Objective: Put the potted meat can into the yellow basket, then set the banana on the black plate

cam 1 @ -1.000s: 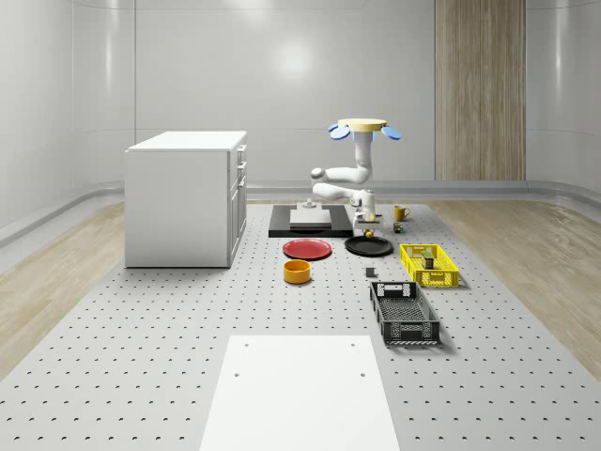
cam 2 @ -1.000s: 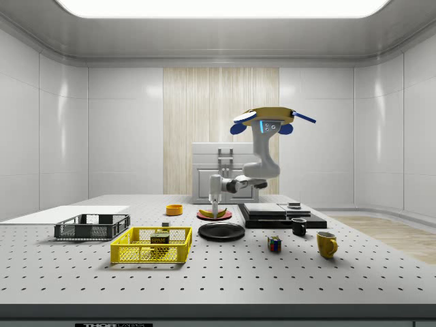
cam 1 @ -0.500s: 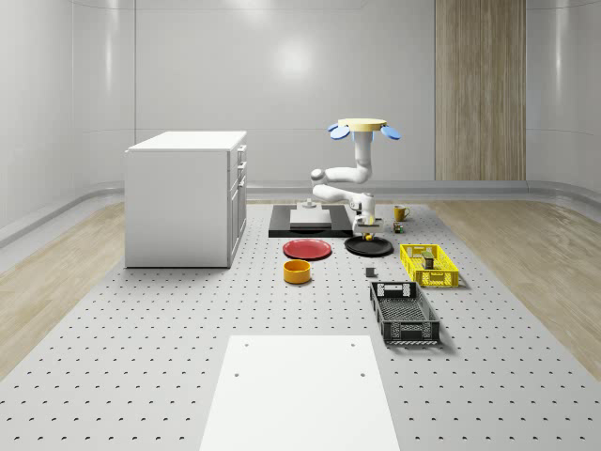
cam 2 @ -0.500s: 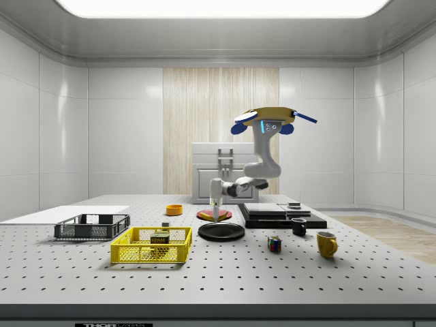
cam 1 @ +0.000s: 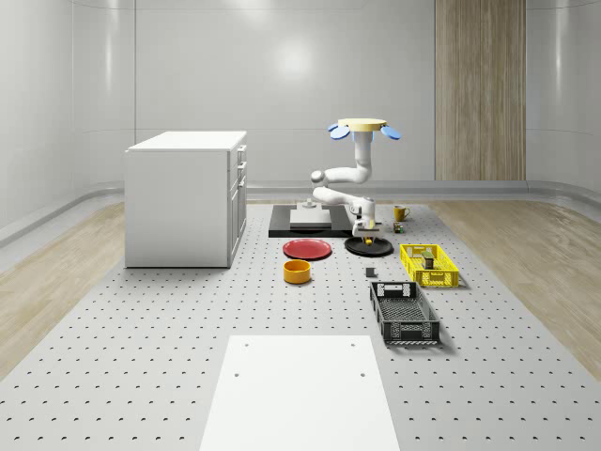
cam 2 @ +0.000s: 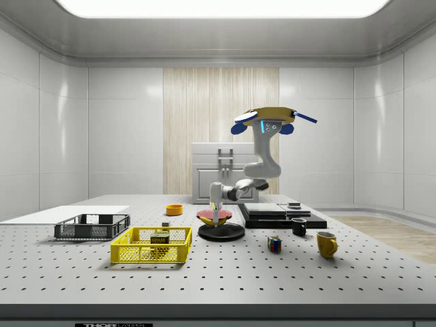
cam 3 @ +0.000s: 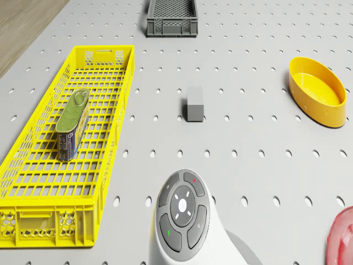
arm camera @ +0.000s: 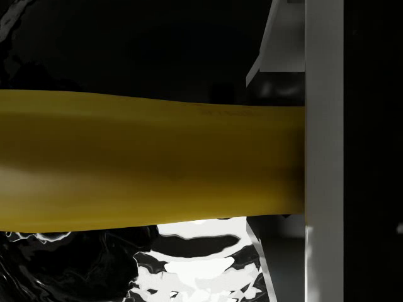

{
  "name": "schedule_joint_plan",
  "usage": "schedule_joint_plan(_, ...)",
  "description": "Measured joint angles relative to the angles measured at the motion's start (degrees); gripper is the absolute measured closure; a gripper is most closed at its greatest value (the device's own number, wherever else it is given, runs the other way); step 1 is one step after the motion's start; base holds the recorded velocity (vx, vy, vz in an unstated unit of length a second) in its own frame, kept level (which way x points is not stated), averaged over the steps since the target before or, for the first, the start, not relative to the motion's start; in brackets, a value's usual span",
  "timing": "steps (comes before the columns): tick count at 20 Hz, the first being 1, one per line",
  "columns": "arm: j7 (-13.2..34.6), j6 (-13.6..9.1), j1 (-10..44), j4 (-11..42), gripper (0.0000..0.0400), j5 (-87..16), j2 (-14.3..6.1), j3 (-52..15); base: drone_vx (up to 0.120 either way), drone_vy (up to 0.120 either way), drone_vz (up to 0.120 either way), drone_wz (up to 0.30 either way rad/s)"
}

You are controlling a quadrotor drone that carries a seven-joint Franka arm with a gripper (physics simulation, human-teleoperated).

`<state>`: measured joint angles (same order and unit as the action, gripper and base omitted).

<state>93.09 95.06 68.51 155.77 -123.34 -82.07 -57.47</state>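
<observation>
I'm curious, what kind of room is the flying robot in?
Probably a make-believe robot test lab: a big grey table full of little holes, bare shiny walls, and test things like a yellow basket and black plate.

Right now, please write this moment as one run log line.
can: in yellow basket | banana: in gripper, over black plate | drone: hovering beside plate

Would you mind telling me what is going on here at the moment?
The drone hovers above the table, its arm reaching down to the black plate. The gripper holds the banana just over that plate. The potted meat can already lies in the yellow basket, so only setting down the banana remains.
</observation>
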Motion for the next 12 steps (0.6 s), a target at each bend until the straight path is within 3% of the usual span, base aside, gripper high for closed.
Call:
schedule_joint_plan(1,-0.05,0.15,0.06,-0.25,0.0199,-0.41,0.13,0.41,0.000,0.000,0.000,0.000)
schedule_joint_plan(4,-0.18,0.41,0.09,-0.68,0.0103,-0.98,0.47,1.11,0.000,0.000,0.000,0.000)
schedule_joint_plan(6,-0.23,0.11,-0.12,-0.42,0.0062,-0.62,0.55,0.77,0.000,0.000,0.000,0.000)
schedule_joint_plan(12,-0.24,-1.85,-1.16,1.55,0.0014,2.32,0.47,-2.34,0.000,0.000,0.000,0.000)
